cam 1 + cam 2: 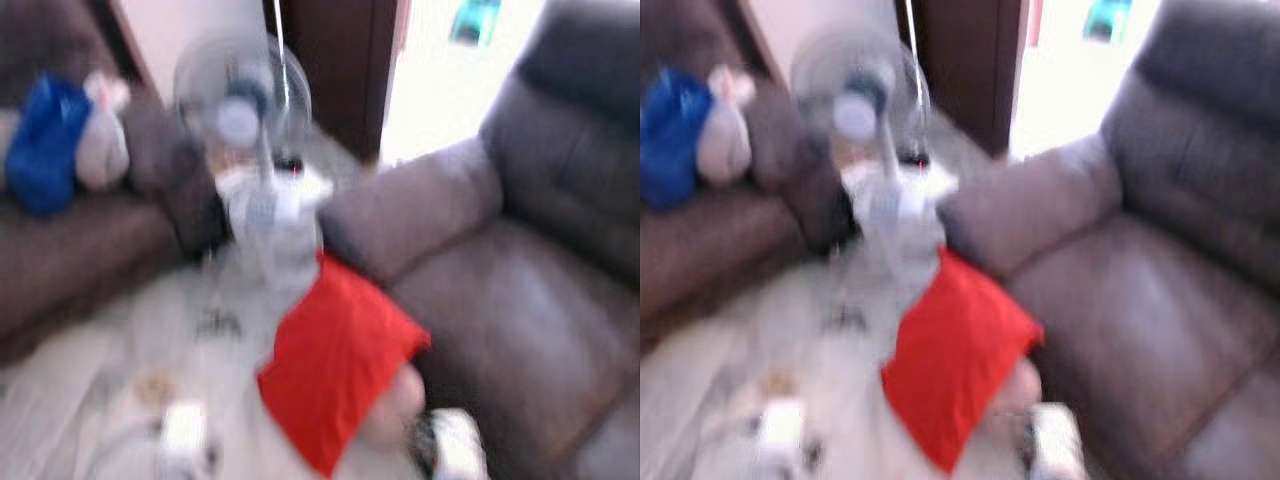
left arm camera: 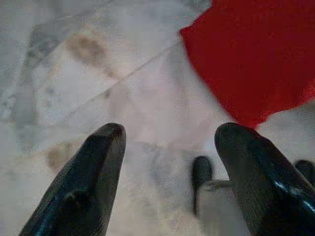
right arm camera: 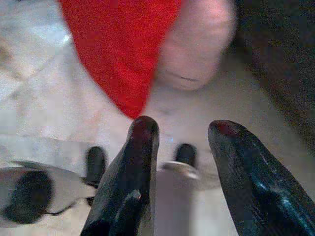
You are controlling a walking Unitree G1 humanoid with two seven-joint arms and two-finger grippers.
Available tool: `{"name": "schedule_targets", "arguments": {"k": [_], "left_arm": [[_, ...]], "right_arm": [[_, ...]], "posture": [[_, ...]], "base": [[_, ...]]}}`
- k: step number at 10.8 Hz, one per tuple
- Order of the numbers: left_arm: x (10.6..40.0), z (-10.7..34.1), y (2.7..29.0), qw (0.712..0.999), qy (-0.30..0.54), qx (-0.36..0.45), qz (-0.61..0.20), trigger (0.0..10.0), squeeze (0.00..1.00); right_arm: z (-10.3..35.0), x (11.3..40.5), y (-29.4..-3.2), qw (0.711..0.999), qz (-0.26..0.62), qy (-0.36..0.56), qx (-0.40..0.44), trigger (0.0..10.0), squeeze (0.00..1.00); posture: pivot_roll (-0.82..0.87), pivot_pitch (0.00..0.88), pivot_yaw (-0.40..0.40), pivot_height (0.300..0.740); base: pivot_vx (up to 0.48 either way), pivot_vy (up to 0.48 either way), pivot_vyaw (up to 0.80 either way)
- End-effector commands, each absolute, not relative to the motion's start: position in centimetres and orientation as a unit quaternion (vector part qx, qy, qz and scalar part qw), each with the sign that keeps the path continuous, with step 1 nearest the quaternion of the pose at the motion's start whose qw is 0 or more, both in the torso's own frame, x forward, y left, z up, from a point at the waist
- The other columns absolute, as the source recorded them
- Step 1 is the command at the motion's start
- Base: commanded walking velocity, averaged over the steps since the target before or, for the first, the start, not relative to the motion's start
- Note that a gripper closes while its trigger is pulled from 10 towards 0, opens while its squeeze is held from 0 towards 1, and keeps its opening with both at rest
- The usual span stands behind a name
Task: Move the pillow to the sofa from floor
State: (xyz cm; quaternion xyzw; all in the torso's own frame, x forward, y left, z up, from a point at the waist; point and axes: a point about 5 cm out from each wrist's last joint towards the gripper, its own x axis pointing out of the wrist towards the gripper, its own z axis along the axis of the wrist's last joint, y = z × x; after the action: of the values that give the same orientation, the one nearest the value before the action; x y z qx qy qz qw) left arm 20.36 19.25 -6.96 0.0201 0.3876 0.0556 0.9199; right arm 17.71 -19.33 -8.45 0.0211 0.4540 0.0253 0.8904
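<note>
Two sofas are framing the scene, both blurred: a big grey-brown one [image 1: 540, 290] is sitting on the right, and a second [image 1: 70, 250] is sitting on the left with a blue bag and a whitish bag lying on it. Between them a white fan [image 1: 250, 150] is standing on the pale floor [image 1: 130, 340]. A red pillow [image 1: 335, 360] is lying on the floor, leaning against the front of the right sofa; a pinkish rounded thing [image 3: 197, 44] is peeking out beside its lower corner, and what it is cannot be told.

Both tools are hanging low over the floor near the pillow. The left tool [image 2: 167, 142] is spreading its fingers wide, holding nothing and touching nothing, with the pillow's corner just beyond. The right tool [image 3: 179, 132] is standing moderately open, also empty, its tips pointing just short of the pillow's lowest corner. Both tools' finger bases are being cut off at the frame edge.
</note>
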Motion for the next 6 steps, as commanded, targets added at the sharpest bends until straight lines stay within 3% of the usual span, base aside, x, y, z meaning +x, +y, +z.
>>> {"name": "schedule_targets", "arguments": {"k": [1,6], "left_arm": [[19.5,-7.3,20.7,0.911,0.405,0.033,0.070,10.0,0.00],[20.2,-6.8,21.2,0.916,0.392,0.030,0.084,10.0,0.00]], "right_arm": [[-8.4,18.1,-18.4,0.890,0.033,0.453,0.029,10.0,0.00],[-8.2,18.8,-17.4,0.891,0.044,0.450,0.031,10.0,0.00]], "posture": [[0.02,0.107,0.033,0.740],[0.08,0.123,-0.010,0.740]], "base": [[0.251,0.000,0.00],[0.250,0.000,0.00]]}}
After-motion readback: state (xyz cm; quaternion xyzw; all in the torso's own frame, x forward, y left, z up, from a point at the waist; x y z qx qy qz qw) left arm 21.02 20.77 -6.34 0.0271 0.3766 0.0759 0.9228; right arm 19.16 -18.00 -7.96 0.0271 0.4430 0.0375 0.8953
